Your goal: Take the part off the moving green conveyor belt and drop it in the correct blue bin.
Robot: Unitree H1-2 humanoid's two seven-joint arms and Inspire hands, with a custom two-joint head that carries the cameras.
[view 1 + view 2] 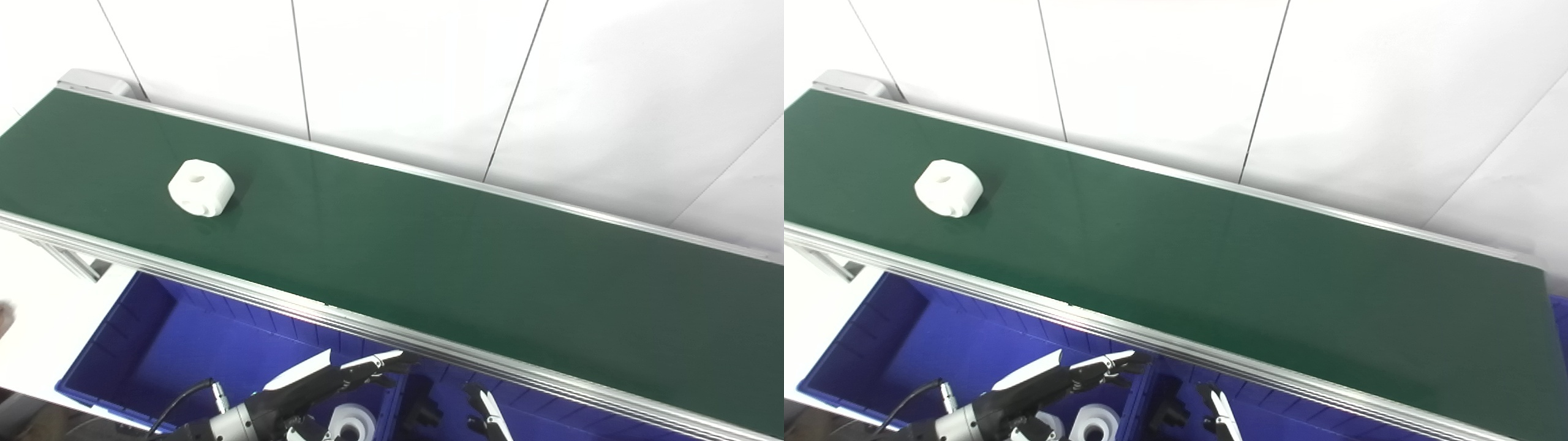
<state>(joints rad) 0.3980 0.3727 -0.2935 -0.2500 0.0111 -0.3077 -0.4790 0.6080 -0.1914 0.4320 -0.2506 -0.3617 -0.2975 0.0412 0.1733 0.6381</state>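
Observation:
A white chunky part [201, 187] with a round hole in its top lies on the green conveyor belt [429, 245], toward the belt's left end. My left hand [318, 383] hovers below the belt's near rail, over the left blue bin [153, 349], its fingers stretched out and apart, holding nothing. Only the fingertips of my right hand [487, 413] show at the bottom edge, spread over the neighbouring blue bin [551, 422]. Both hands are far from the part.
A white ring-shaped part [354, 425] lies in the left bin beside my left hand, and a second one [1050, 422] shows under it. Dark parts [422, 407] sit in the neighbouring bin. An aluminium rail [367, 327] edges the belt. White wall panels stand behind.

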